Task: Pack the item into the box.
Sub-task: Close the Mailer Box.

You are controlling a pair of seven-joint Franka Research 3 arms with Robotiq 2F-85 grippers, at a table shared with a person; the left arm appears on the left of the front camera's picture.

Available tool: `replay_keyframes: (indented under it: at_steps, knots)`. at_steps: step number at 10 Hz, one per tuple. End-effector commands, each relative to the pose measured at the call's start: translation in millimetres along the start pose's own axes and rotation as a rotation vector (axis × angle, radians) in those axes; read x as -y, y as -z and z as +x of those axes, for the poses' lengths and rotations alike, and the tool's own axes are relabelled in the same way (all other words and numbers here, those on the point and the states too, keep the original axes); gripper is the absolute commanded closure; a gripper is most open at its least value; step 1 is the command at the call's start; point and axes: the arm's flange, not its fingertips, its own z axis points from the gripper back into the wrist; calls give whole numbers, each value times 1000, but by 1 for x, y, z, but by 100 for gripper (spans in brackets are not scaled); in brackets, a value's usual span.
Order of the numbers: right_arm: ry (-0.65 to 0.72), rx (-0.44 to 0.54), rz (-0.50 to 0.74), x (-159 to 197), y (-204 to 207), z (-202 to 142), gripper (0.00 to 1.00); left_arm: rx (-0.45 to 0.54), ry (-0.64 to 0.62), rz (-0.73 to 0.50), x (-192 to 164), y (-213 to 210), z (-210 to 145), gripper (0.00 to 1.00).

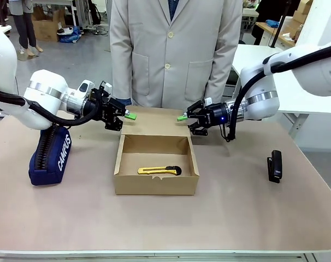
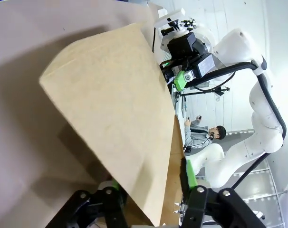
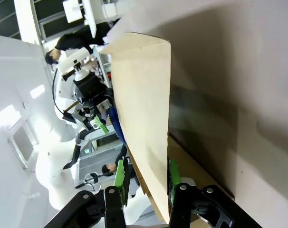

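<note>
Left wrist view: the left gripper (image 2: 151,180) has its jaws drawn narrow onto the flap lid (image 2: 110,104), with the cardboard sheet held between the green pads (image 2: 189,175). Right wrist view: the right gripper (image 3: 145,176) straddles the opposite end of the same flap. One pad lies against the cardboard; a gap appears to remain at the other, so a full clamp cannot be confirmed.

In the front view, both grippers meet the flap at its two far corners, left and right. The flap lies back on the far side of the box (image 1: 154,184), which stands open at the centre of the table (image 1: 236,218). The utility knife (image 1: 159,171) lies flat on the box floor, near the front wall.

Task status: the item is in the box, so the packing step is judged complete. The remaining step is judged to be swinging the flap forward and down to shut the box.

The pencil case (image 1: 51,155) stands well left of the box and the stapler (image 1: 275,165) well right. A person (image 1: 173,49) stands at the far edge.
</note>
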Motion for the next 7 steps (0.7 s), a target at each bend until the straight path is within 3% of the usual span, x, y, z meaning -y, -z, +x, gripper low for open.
replay_keyframes:
  at_steps: [1, 5, 7]
  knots:
    - [-3, 7, 26, -2, -3, 3, 57, 8, 35, -27, 4, 1, -1, 44]
    - [-66, 1, 37, -4, 0, 1, 57, 14, 44, -25, 8, 0, 1, 44]
    - [-175, 24, 69, -11, -4, -6, 57, 33, 85, -12, 20, -1, 1, 44]
